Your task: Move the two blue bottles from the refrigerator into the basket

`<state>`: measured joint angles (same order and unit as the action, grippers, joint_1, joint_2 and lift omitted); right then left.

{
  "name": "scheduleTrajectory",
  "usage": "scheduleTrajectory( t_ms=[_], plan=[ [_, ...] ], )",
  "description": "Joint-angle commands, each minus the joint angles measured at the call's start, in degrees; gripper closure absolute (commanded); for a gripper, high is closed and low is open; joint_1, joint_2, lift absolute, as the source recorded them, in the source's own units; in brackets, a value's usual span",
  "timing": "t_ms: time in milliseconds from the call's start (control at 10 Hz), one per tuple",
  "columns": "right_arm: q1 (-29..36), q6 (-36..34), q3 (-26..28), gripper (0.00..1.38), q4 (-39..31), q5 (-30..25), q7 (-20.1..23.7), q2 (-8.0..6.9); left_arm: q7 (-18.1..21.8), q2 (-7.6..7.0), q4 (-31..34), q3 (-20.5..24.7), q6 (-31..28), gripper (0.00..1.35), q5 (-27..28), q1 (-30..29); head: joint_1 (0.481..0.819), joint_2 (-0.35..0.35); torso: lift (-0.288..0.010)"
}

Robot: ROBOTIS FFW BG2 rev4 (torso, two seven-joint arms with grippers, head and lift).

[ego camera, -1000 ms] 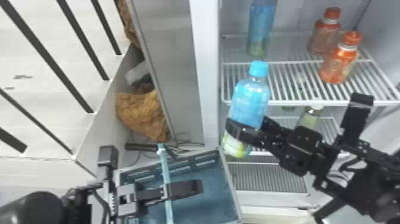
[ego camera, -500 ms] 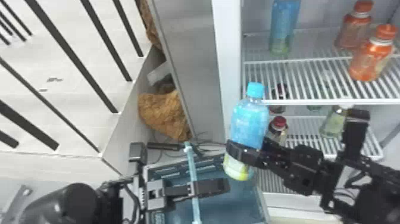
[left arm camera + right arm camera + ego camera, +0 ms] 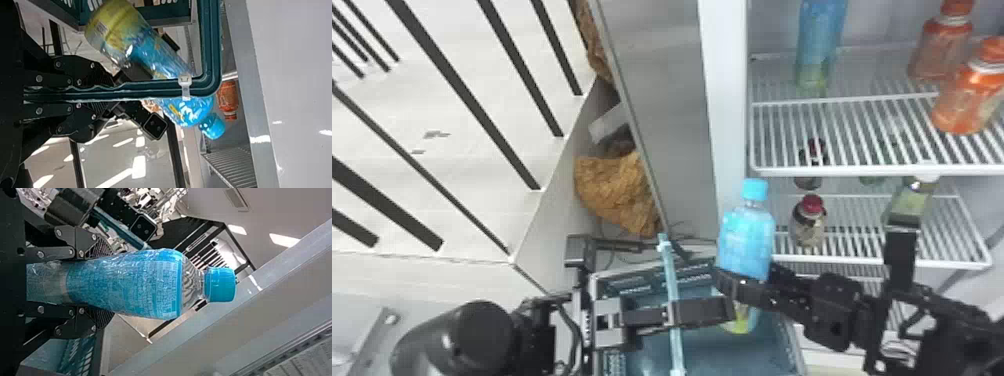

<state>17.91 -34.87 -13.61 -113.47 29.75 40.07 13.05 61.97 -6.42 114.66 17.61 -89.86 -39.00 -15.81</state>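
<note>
The right gripper's fingers, grasping a blue bottle, have neared the basket beneath them, its handle clenched in the left gripper, so lowering seems next.

The place was an indoor room, though whether lab or shop was hard to tell: a refrigerator stood open, its wire shelves stocked with orange bottles among others, under a pale ceiling with a vent.
</note>
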Motion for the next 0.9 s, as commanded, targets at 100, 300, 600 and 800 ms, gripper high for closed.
scheduleTrajectory(
  t_ms=[100, 300, 600, 800],
  plan=[
    [-0.62, -0.98, -1.59, 1.23, 1.60, -0.04, 0.19, 0.31, 0.00, 0.00, -0.13, -0.36, -0.17, 1.20, -0.42, 0.49, 0.695, 0.224, -0.010],
    [-1.04, -3.80, -2.50, 0.96, 2.73, -0.04, 0.45, 0.49, 0.00, 0.00, -0.27, -0.47, -0.17, 1.20, -0.77, 0.49, 0.695, 0.235, -0.010],
    [-0.76, -4.50, -1.48, 0.08, 1.18, -2.21, 0.45, 0.49, 0.00, 0.00, -0.27, -0.36, -0.17, 1.20, -0.77, 0.35, 0.695, 0.248, -0.010],
    [0.37, -4.50, -0.33, 0.12, -1.21, -3.81, -0.08, 0.49, 0.00, 0.00, -0.27, -0.25, -0.17, 1.20, -0.77, 0.35, 0.695, 0.234, -0.010]
  ],
)
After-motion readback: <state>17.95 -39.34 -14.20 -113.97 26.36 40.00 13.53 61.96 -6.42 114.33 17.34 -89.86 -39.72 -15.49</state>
